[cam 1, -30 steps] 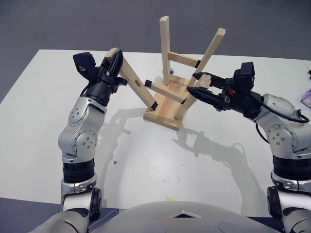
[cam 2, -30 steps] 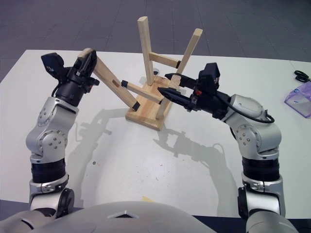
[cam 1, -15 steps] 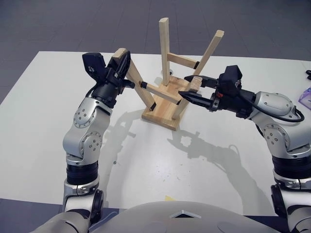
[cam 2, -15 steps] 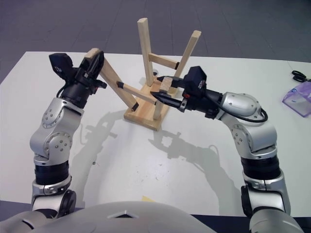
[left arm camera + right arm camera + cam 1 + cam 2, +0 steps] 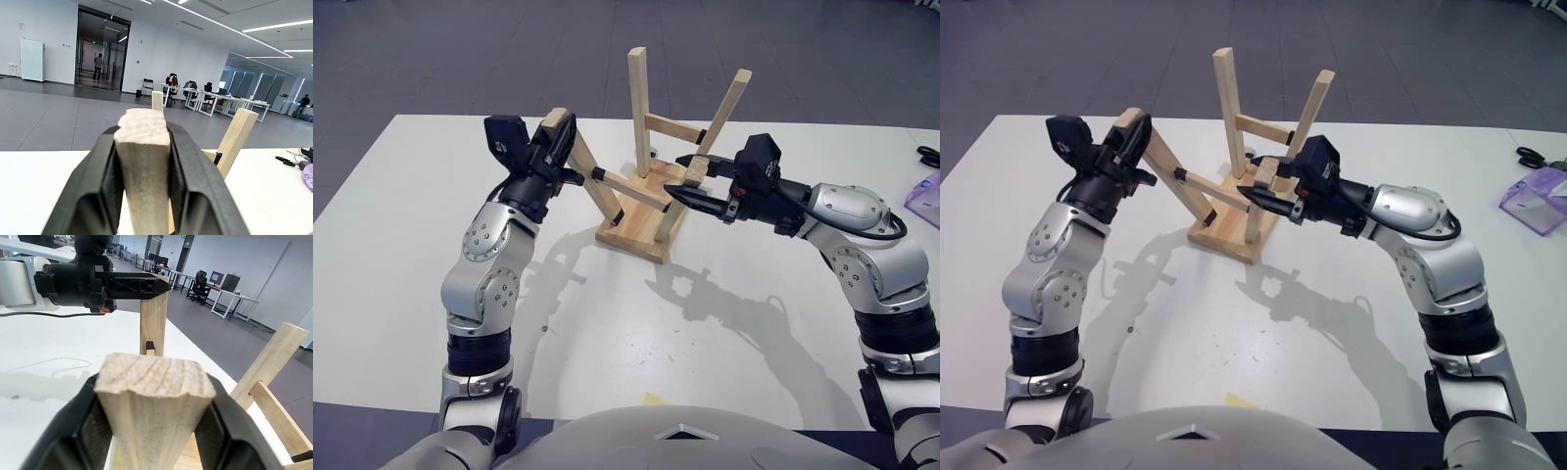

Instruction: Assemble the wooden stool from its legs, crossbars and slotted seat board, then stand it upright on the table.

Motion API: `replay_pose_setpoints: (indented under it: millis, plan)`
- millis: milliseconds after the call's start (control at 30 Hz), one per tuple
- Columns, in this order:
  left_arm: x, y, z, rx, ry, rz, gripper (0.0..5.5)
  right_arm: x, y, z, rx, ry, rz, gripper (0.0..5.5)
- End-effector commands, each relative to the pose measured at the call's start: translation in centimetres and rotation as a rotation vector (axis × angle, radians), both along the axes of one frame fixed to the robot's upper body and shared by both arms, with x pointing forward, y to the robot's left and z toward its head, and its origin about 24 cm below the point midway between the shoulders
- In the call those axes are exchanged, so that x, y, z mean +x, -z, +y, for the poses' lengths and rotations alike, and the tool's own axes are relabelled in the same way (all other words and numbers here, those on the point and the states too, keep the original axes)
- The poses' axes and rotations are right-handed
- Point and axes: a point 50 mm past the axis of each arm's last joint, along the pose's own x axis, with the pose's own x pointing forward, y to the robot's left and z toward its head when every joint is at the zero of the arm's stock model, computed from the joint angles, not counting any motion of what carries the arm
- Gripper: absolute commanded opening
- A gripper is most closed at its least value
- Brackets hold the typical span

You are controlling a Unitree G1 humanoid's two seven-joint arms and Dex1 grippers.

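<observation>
The wooden stool sits upside down on the white table, its slotted seat board (image 5: pixel 639 240) lying flat with the legs pointing up. My left gripper (image 5: pixel 559 132) is shut on the top end of the near left leg (image 5: pixel 143 147), which leans outward. My right gripper (image 5: pixel 691 176) is shut on the top end of the near right leg (image 5: pixel 154 377). A crossbar (image 5: pixel 631 189) joins these two near legs. The two far legs (image 5: pixel 638 108) stand taller behind, linked by another crossbar (image 5: pixel 675 125).
The white table (image 5: pixel 607 323) reaches bare toward me in front of the stool. A purple box (image 5: pixel 925 201) and scissors (image 5: pixel 927 154) lie at the far right edge. Dark floor lies beyond the table's far edge.
Both grippers have moved inward toward the stool's middle. The near left leg now stands steeper, and the right gripper has shifted left with its leg.
</observation>
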Motion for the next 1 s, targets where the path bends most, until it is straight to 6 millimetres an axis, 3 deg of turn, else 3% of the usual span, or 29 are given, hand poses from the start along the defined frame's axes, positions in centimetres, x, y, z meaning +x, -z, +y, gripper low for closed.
replay_pose_setpoints:
  millis: [33, 300, 433, 600, 733, 833, 1000]
  plan:
    - [0.3, 1.7, -0.4, 0.020, 0.031, 0.122, 1.03, -0.2, 4.5, -0.4, -0.176, 0.073, 0.175, 2.07]
    - [1.8, -0.3, -1.1, 0.043, 0.082, 0.069, 1.03, -0.7, 3.9, 0.9, -0.192, -0.043, 0.190, 2.07]
    - [2.1, -0.2, -0.7, 0.072, 0.067, 0.075, 1.03, 0.7, 2.3, 0.2, -0.121, 0.009, 0.198, 2.89]
    - [2.2, -0.1, -0.3, 0.100, 0.061, 0.077, 1.03, 1.6, -1.0, 0.1, 0.096, -0.017, 0.251, 3.68]
    - [2.1, 0.3, -0.6, 0.137, 0.081, 0.075, 1.03, 0.8, -5.3, 0.2, 0.443, -0.197, 0.325, 4.37]
    - [2.2, 0.4, -0.4, 0.126, 0.074, 0.081, 1.03, -0.2, -7.9, 0.0, 0.605, -0.344, 0.361, 4.83]
    - [2.3, 0.7, -1.3, 0.149, 0.120, 0.072, 1.03, 1.5, -9.0, -1.3, 0.777, -0.224, 0.372, 5.40]
